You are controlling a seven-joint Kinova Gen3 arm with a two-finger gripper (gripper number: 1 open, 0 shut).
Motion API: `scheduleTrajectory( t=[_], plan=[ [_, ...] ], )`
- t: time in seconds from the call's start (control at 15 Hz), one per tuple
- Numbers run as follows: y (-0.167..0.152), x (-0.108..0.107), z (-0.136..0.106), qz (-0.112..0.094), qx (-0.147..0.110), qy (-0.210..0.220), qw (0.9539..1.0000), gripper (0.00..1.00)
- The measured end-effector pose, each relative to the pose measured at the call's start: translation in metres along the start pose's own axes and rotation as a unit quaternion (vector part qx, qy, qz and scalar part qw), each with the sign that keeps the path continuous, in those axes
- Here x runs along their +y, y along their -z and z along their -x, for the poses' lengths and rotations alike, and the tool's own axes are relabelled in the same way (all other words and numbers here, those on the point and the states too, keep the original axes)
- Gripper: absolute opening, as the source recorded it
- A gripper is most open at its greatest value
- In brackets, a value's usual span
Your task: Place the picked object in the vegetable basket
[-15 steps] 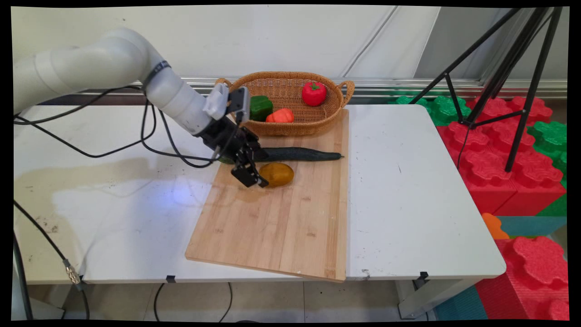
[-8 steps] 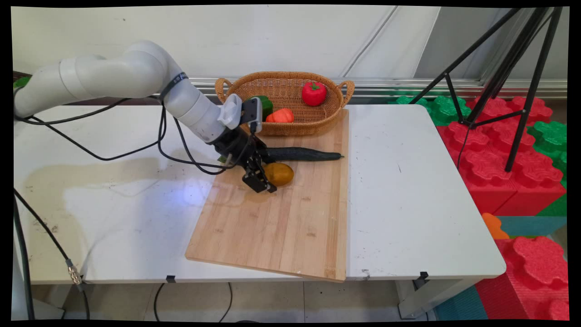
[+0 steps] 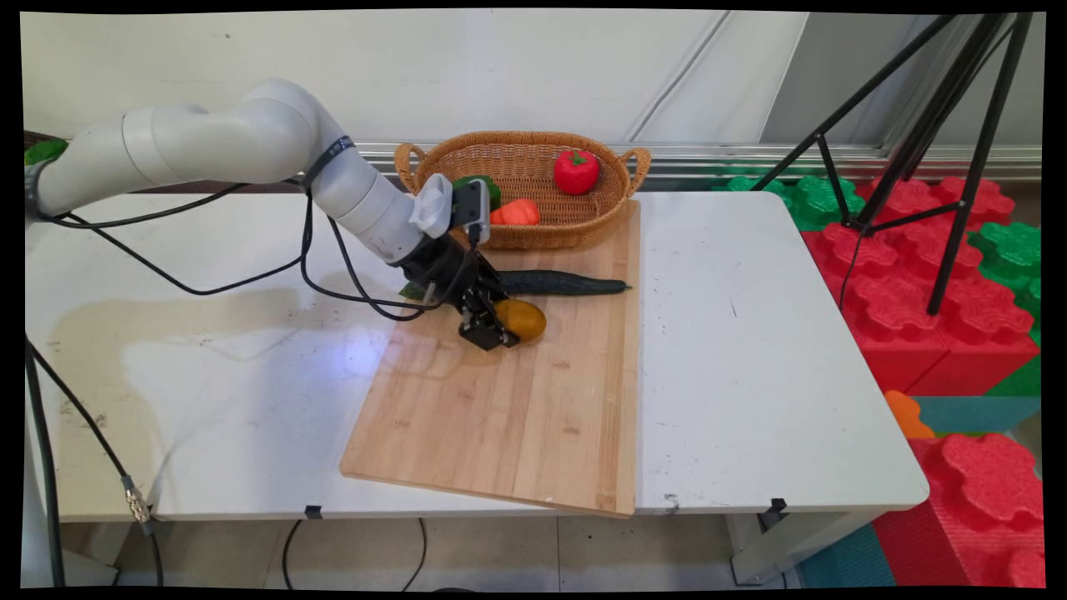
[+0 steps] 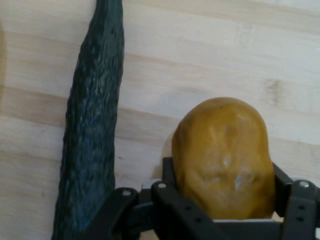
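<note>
A yellow-brown potato [image 3: 527, 319] lies on a wooden cutting board [image 3: 500, 417], just in front of a long dark green cucumber [image 3: 558, 284]. My gripper [image 3: 492, 329] comes at the potato from its left end, low over the board. In the hand view the potato [image 4: 222, 145] sits between my two fingers, which press against its sides at the near end, so the gripper [image 4: 222, 172] is shut on it. The cucumber [image 4: 95, 125] runs alongside to the left on the board [image 4: 225, 45], apart from the potato.
A wicker basket [image 3: 542, 233] stands at the board's far end with a red tomato [image 3: 577, 171], a green pepper [image 3: 490, 188] and an orange vegetable [image 3: 517, 212] inside. A black tripod [image 3: 942, 167] and red and green foam blocks [image 3: 917, 283] stand right of the table.
My gripper has moved right and down along the board to the potato and now has its fingers round the potato's left end. The potato has shifted slightly to the right.
</note>
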Motion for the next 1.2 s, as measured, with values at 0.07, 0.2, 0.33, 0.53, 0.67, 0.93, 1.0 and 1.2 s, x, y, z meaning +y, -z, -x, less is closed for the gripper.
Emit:
scheduleTrajectory(
  t=[0.07, 0.2, 0.33, 0.53, 0.67, 0.93, 1.0, 1.2],
  plan=[
    [0.002, 0.0, -0.001, 0.001, 0.003, 0.001, 1.0, 0.0],
    [0.009, 0.002, 0.0, 0.001, 0.011, 0.003, 0.9999, 0.0],
    [0.021, 0.004, 0.001, 0.001, 0.02, 0.005, 0.9998, 0.0],
    [0.04, 0.005, 0.0, -0.001, 0.035, 0.009, 0.9993, 0.0],
    [0.054, 0.006, -0.002, -0.003, 0.046, 0.01, 0.9989, 0.0],
    [0.094, 0.001, -0.004, -0.011, 0.075, 0.016, 0.997, 0.0],
    [0.104, -0.001, -0.004, -0.014, 0.083, 0.018, 0.9963, 0.0],
    [0.131, -0.011, -0.006, -0.028, 0.106, 0.03, 0.9935, 0.0]
  ],
)
